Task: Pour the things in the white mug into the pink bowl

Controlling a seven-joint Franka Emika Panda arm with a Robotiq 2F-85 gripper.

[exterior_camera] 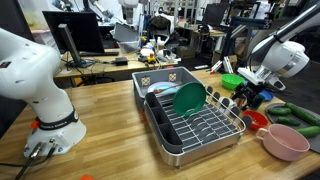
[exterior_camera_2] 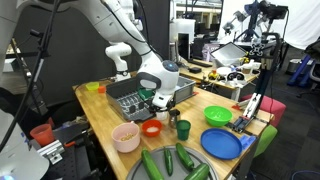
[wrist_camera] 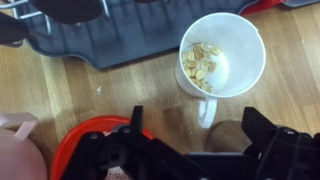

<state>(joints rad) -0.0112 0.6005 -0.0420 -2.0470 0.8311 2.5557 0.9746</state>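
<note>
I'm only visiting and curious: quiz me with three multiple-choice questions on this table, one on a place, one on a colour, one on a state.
1. The white mug stands: A in a sink; B on the wooden table; C on a chair.
2. The small bowl beside the pink bowl is: A red; B yellow; C black.
3. The white mug is: A empty; B tipped over; C upright, holding tan pieces.
B: wood surrounds it in the wrist view. A: red in both exterior views. C: pieces lie inside.
</note>
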